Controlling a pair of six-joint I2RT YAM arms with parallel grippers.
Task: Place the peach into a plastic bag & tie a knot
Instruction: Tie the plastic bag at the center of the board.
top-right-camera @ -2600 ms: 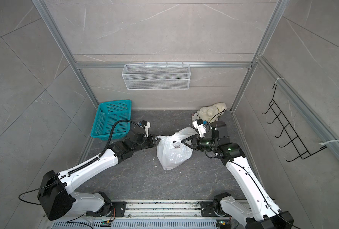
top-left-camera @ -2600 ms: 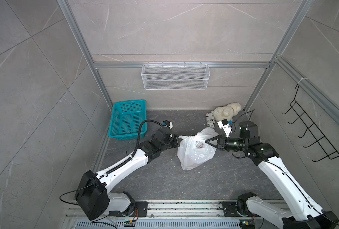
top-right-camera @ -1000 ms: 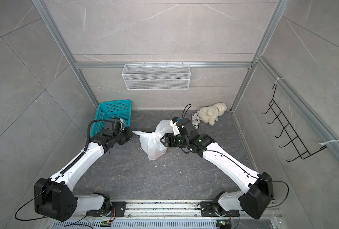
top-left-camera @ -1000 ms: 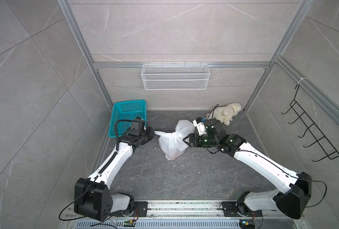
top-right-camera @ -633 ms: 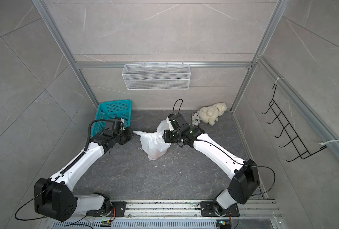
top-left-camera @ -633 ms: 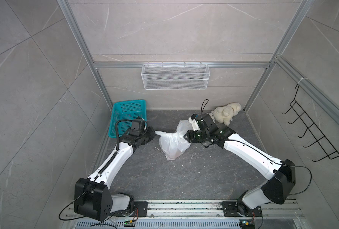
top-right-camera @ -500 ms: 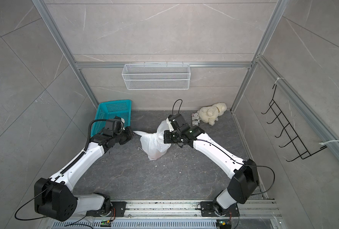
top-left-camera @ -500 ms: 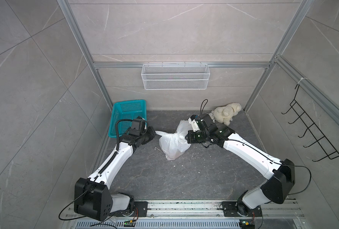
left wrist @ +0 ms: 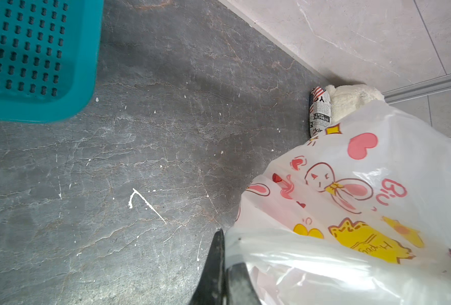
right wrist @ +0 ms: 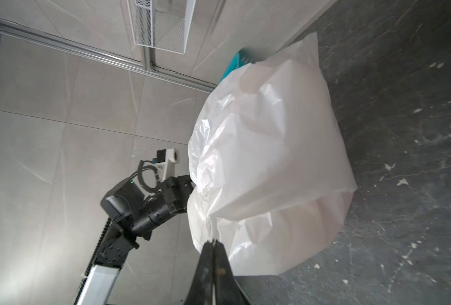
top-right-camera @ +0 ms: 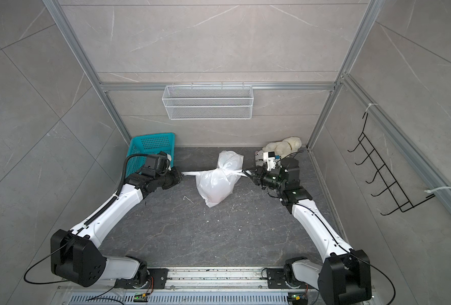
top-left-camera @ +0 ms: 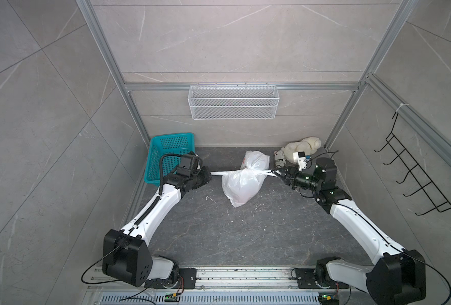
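In both top views the plastic bag [top-left-camera: 241, 182] lies on the dark tabletop [top-left-camera: 219, 232] between the two arms, near the back wall. Its white handle strips are stretched out sideways from a pinched waist, the knot [top-left-camera: 249, 169]. The left gripper [top-left-camera: 209, 174] is closed on the end of one strip and the right gripper [top-left-camera: 275, 173] is closed on the end of the other. A teal basket [top-left-camera: 166, 148] stands behind the left arm, and a cream plush toy [top-left-camera: 302, 146] sits in the far corner behind the right arm.

In the left wrist view the left gripper [left wrist: 223, 250] has its jaws pressed together on a fold of the plastic bag [left wrist: 351, 198], whose printed side shows bunnies, hearts and a yellow label. The teal basket [left wrist: 34, 60] and the plush toy [left wrist: 351, 100] lie beyond.

In the right wrist view the right gripper [right wrist: 213, 244] pinches a thin twisted strip of the plastic bag [right wrist: 271, 158], jaws closed. The bag's plain white side bulges over the tabletop.
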